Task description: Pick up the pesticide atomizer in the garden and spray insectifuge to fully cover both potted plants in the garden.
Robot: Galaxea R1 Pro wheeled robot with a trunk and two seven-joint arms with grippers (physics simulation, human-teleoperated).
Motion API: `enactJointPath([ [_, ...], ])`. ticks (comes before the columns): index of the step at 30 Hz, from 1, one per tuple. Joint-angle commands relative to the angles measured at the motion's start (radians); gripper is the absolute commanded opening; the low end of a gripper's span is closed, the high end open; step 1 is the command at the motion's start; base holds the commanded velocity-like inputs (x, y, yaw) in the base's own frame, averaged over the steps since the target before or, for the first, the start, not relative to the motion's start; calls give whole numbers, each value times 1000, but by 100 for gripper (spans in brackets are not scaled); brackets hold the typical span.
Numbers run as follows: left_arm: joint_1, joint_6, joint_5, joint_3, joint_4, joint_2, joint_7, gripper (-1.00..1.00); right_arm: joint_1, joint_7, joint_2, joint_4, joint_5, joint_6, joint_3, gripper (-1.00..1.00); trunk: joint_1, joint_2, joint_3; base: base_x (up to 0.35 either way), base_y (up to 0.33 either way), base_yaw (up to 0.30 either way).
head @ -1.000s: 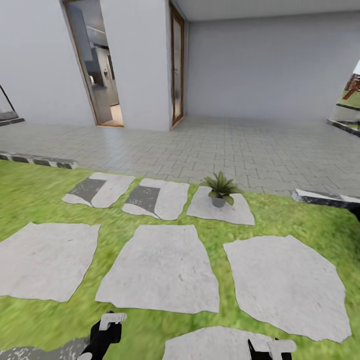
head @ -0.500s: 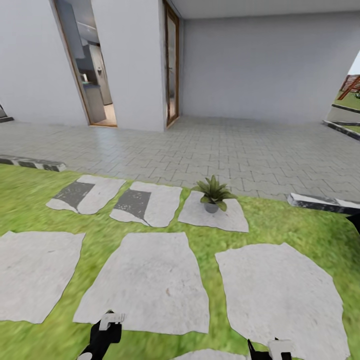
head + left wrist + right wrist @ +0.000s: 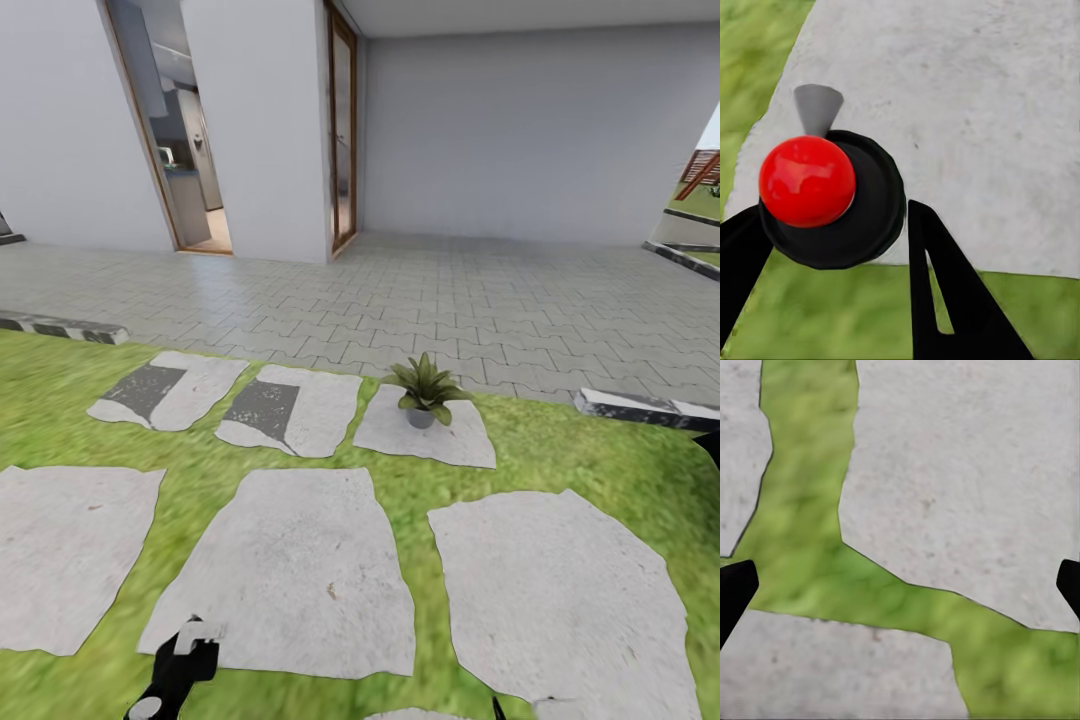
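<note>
A potted plant (image 3: 423, 388) sits on a small stepping stone (image 3: 430, 436) at the lawn's (image 3: 560, 445) far edge, beside the paving (image 3: 450, 300). The left gripper (image 3: 832, 247) pinches a red-capped atomizer (image 3: 807, 180). The right gripper's (image 3: 900, 585) jaws are spread wide over stones and grass.

Grey paved patio (image 3: 500, 290), white walls (image 3: 520, 130)

Ahead of me a potted plant (image 3: 425, 388) sits on the far stepping stone (image 3: 425, 437), paving (image 3: 450, 300) behind it
</note>
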Motion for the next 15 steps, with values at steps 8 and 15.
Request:
enactJointPath([
  [8, -32, 36, -47, 0, -2, 45, -39, -100, -4, 5, -9, -34, 4, 2, -2, 100, 0, 0, -1, 0, 0, 0],
  [15, -71, 75, -87, 0, -2, 48, -77, -100, -15, 16, -29, -73, 20, 41, 4, 100, 0, 0, -1, 0, 0, 0],
])
